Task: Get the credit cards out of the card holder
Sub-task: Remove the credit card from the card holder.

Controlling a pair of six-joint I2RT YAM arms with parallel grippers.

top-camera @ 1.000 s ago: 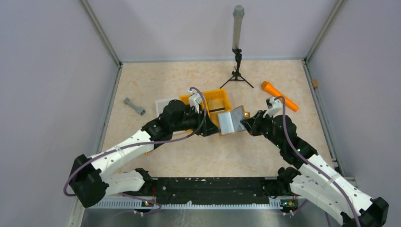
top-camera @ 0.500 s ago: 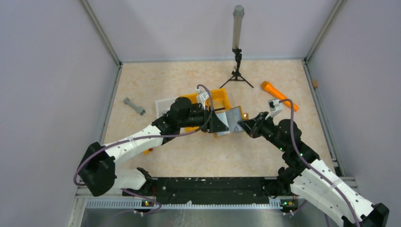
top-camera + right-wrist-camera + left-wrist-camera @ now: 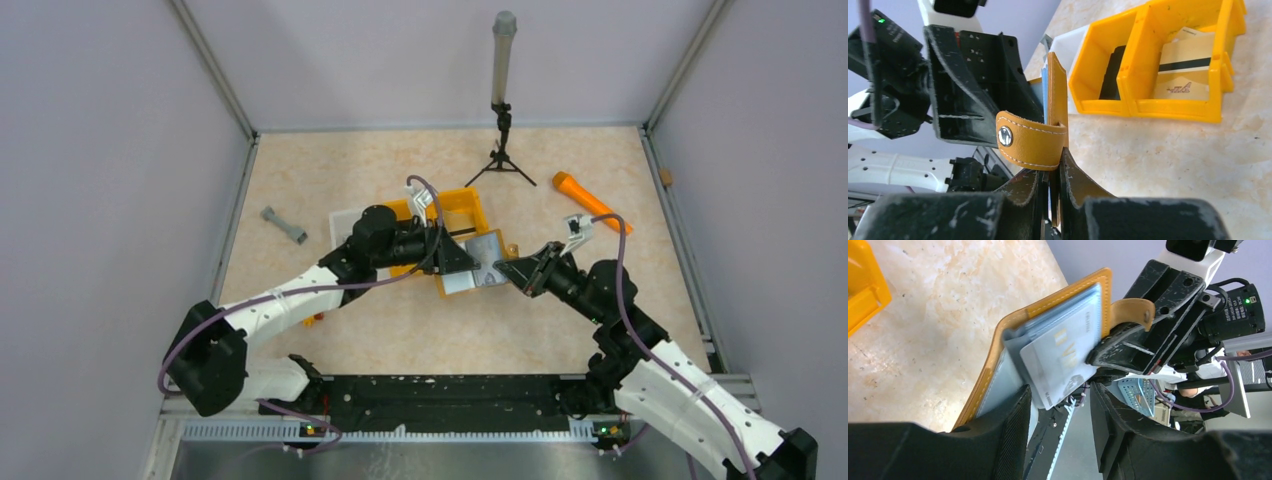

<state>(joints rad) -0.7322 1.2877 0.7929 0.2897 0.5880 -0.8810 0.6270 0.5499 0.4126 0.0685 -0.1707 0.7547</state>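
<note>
The tan card holder [image 3: 1050, 302] hung open well above the tabletop [image 3: 948, 315], near the orange bin [image 3: 1148, 107], its credit cards [image 3: 1063, 355] fanned partway out of the pockets. The right pincer [image 3: 1052, 175] was clamped on the holder's edge below the snap strap [image 3: 1028, 140], keeping it upright. The left pincer [image 3: 1058, 402] had its fingers apart, straddling the protruding card corner. Extraction appeared to be under way; the next move likely called for closing on one card and drawing it clear.
</note>
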